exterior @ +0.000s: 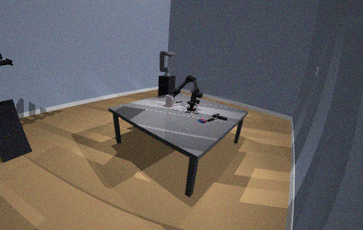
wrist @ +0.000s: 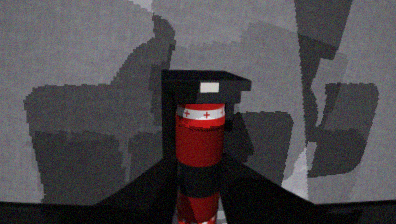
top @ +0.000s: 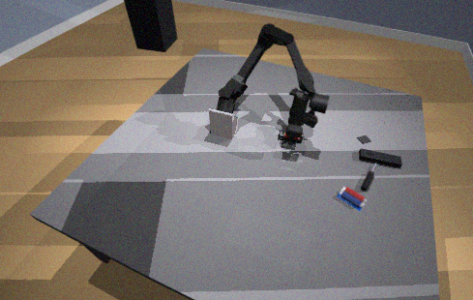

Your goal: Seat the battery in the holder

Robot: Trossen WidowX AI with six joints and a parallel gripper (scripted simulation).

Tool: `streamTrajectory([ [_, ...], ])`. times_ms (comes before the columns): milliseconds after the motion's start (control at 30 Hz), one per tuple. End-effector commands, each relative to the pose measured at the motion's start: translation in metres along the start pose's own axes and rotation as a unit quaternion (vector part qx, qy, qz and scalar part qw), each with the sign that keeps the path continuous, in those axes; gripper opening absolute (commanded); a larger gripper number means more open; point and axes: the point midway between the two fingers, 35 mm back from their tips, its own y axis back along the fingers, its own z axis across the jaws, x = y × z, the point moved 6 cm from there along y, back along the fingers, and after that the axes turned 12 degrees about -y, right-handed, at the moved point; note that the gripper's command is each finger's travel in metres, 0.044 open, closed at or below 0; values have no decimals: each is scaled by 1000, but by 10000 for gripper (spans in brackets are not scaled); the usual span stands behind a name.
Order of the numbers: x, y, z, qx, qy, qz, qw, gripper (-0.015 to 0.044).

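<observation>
The red battery (wrist: 200,142) with a white plus-marked band stands lengthwise in the wrist view. Its banded terminal end meets the edge of the black holder's lip (wrist: 187,81), which has a white patch; the terminal nub is hidden there. The holder's side wall runs along the battery's left. My gripper (wrist: 198,161) (top: 290,140) (exterior: 191,110) is shut on the battery, one finger on each side, low over the table. The flat end and the spring are out of clear view, so whether the battery lies fully flat cannot be told.
A pale upright box (top: 222,124) (exterior: 168,101) stands near the arm's base. To the right on the table lie a small dark square (top: 364,139), a black bar (top: 380,158), a dark-handled tool (top: 368,181) and a red and blue piece (top: 352,195) (exterior: 202,121).
</observation>
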Motion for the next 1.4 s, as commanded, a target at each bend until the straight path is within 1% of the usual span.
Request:
streamTrajectory([
  [0, -2, -1, 1, 1, -2, 3, 1000, 68],
  [400, -3, -1, 1, 1, -2, 4, 1000, 68],
  [533, -3, -1, 1, 1, -2, 4, 1000, 169],
  [1000, -2, 14, -2, 0, -3, 3, 1000, 169],
  [1067, -2, 18, -3, 0, -6, 4, 1000, 222],
  [1267, -3, 77, -12, 2, -3, 3, 1000, 379],
  [1333, -2, 84, -13, 2, -3, 3, 1000, 432],
  [1367, -3, 84, -14, 2, -3, 3, 1000, 440],
])
